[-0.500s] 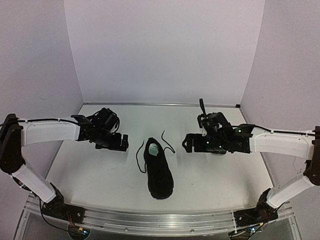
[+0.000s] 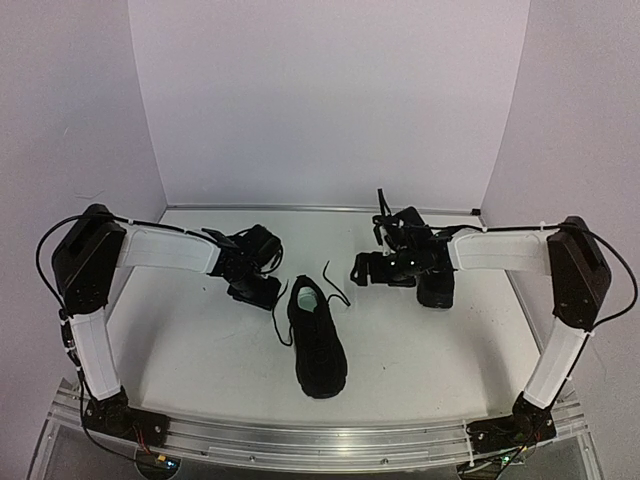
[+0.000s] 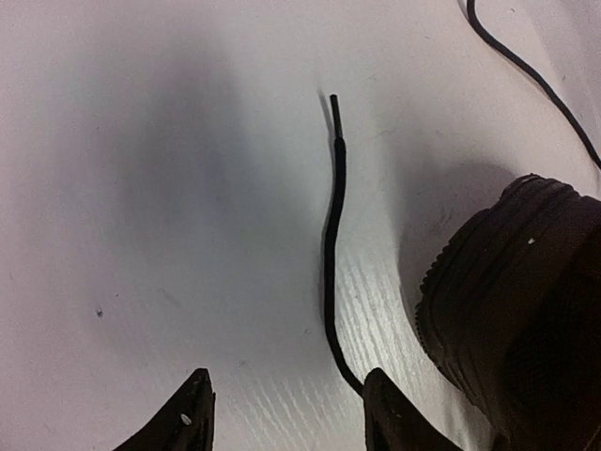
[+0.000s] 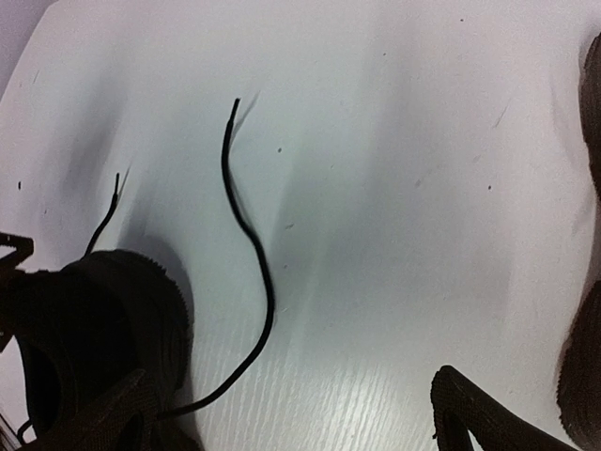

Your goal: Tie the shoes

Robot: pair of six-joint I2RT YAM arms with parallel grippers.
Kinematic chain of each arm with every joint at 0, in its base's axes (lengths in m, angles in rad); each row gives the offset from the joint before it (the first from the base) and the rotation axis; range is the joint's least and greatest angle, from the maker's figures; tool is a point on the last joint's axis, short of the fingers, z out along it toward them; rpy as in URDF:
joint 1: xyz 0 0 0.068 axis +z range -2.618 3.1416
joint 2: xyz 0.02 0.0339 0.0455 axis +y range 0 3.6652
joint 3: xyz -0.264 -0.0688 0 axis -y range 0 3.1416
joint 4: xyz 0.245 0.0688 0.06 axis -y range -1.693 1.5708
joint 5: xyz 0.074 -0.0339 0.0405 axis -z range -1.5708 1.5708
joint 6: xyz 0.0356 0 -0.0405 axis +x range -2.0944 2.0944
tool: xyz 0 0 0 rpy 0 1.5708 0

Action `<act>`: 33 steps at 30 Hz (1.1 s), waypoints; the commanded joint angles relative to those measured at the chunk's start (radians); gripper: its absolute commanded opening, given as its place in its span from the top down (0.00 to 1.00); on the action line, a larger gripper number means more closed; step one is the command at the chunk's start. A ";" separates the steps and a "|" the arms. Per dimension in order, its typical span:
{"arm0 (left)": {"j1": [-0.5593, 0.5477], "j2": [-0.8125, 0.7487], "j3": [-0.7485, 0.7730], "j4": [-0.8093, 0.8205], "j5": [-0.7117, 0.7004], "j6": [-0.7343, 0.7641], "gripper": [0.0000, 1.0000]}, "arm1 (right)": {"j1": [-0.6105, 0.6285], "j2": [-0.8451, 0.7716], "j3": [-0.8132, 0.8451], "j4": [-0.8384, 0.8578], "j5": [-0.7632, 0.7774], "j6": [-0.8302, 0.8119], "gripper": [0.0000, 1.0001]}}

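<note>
One black shoe [image 2: 318, 345] lies mid-table, its heel and pale green insole [image 2: 306, 297] toward the back and its laces untied. Its left lace [image 2: 279, 318] and right lace [image 2: 336, 284] trail loose on the table. My left gripper [image 2: 262, 291] is open and empty just left of the heel. In the left wrist view, the lace [image 3: 332, 244] runs down beside the right fingertip [image 3: 387, 413], next to the heel [image 3: 516, 301]. My right gripper [image 2: 363, 270] is open and empty right of the heel, over the right lace [image 4: 252, 240] beside the shoe [image 4: 84, 319].
A dark shape [image 2: 436, 288] under the right arm looks like the second shoe; it also shows at the right edge of the right wrist view [image 4: 584, 376]. White walls close in the table [image 2: 200, 350] at the back and sides.
Both arms have swung inward. The left gripper has moved right toward the shoe's heel. The right gripper has moved left toward the right lace. The shoe has not moved.
</note>
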 commanded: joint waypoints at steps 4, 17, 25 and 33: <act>-0.019 0.103 0.102 0.001 -0.005 0.051 0.49 | -0.036 0.140 0.163 0.002 -0.072 -0.084 0.03; -0.011 0.165 0.134 -0.004 -0.012 0.023 0.92 | -0.023 0.382 0.373 -0.078 -0.125 -0.238 0.30; 0.007 0.150 0.126 -0.004 0.014 0.018 1.00 | 0.010 0.460 0.457 -0.150 -0.044 -0.320 0.33; 0.015 0.111 0.086 0.027 0.020 -0.005 1.00 | 0.048 0.543 0.545 -0.221 0.043 -0.376 0.44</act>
